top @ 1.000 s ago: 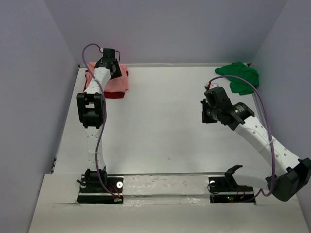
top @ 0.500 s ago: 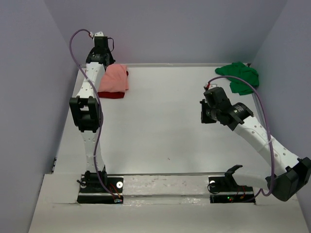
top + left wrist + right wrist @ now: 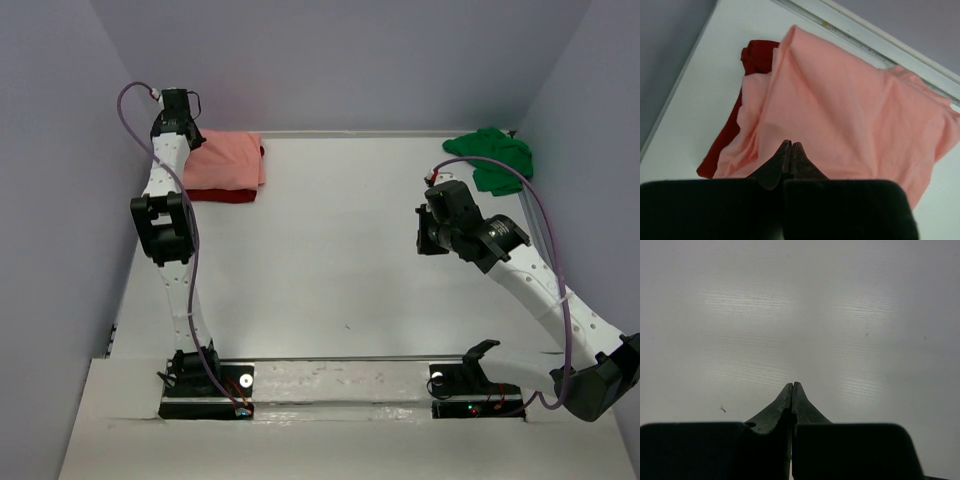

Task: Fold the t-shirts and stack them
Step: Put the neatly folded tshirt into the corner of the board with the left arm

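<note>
The left gripper [image 3: 791, 146] and right gripper [image 3: 792, 386] are pinched closed, empty. The salmon-pink t-shirt [image 3: 850, 115] lies over the dark red t-shirt [image 3: 758, 55], far left; the green t-shirt [image 3: 490, 157], crumpled far right, looks limp and light, best pinched at a hem

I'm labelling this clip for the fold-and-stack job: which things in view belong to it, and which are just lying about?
Belongs to the job:
salmon-pink t-shirt, lying on the dark red t-shirt
green t-shirt, crumpled in the far right corner
left claw and right claw, both shut on nothing

Just there:
table
small dark speck on it
back wall
</note>
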Tool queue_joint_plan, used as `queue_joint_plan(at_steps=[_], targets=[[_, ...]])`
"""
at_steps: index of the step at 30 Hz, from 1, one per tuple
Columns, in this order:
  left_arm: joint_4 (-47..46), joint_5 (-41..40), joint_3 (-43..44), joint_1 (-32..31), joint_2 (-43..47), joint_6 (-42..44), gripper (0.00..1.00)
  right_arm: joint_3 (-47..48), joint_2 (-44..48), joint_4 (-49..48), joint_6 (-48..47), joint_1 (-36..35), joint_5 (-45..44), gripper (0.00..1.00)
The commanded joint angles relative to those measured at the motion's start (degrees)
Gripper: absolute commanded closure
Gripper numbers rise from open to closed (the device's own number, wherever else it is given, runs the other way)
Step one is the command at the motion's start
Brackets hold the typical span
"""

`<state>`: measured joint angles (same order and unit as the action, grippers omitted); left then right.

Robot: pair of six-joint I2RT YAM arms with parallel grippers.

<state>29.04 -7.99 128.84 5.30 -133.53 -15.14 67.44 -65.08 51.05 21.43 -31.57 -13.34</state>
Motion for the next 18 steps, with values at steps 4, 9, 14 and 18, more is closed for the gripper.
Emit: queue_joint_plan(at_steps=[4,9,14,18], targets=[[-0.21,1.75,4.66,2.96,-3.29,0.46,1.0,2.7,0.22,0.98,0.54,-0.42,-1.33,1.0],[0.49,2.98,6.6,4.45,-8.23,1.25,1.0,3.58,-1.36,1.42,0.54,-0.42,-1.69,1.0],[-1.0,2.19,5.64,6.38,-8.15,-0.85,1.0,2.52,-2.25,0.99,1.07,-0.42,-1.51,1.0],[-4.78,1.75,3.0,6.92,-4.63,-0.86,1.0,1.64,-2.69,0.98,1.77,-0.42,-1.07,1.0]])
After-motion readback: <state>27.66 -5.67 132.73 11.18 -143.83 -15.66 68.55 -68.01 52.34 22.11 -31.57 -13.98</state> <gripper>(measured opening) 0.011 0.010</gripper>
